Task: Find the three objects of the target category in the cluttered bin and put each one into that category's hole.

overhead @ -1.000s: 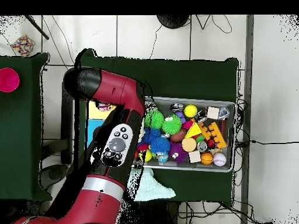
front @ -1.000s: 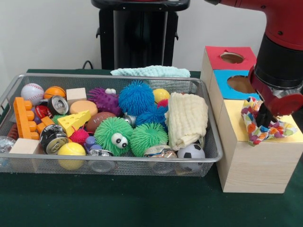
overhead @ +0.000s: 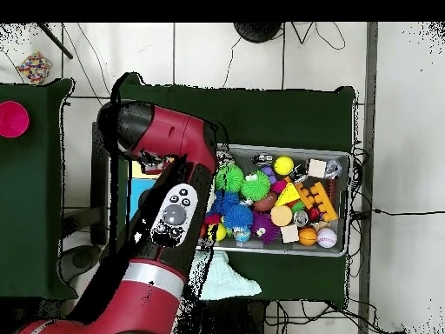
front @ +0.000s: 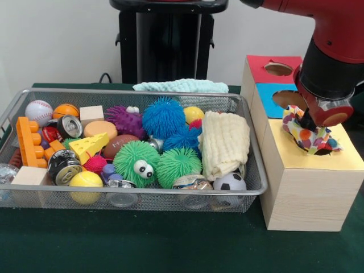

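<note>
- The bin (front: 250,190) sat on the green table (front: 170,244), crowded to the rim; along its near wall lay a yellow ball (front: 85,183), crushed cans (front: 61,162) and a small soccer ball (front: 230,183).
- Just behind these sat a green puffer ball with googly eyes (front: 135,162) and a second green puffer (front: 177,165) touching it.
- A folded cream cloth (front: 226,142) lay inside the bin against its box-side end, draped over the toys there.
- To the side of the bin stood the wooden box (front: 307,193), its yellow-topped section nearest the camera.
- The polka-dot cloth (front: 307,136) sat bunched at the hole (front: 321,149) in the yellow top, partly down in it and covering most of the opening.
- The gripper (front: 309,120) hung directly over that cloth, touching its top; the fingers were hidden by the wrist and the fabric, so I could not tell whether they were apart or clamped.
- Farther back in the bin were a blue puffer ball (front: 164,116), a purple puffer (front: 126,120), a baseball (front: 38,112) and a basketball (front: 66,110).
- Beyond the yellow section came the blue-topped hole (front: 287,99), then the red-topped hole (front: 278,69).
- A pale turquoise cloth (front: 181,85) lay on the table behind the bin's far rim, outside it.
- From overhead, the red arm (overhead: 165,187) covered the box and the bin's adjoining end.
</note>
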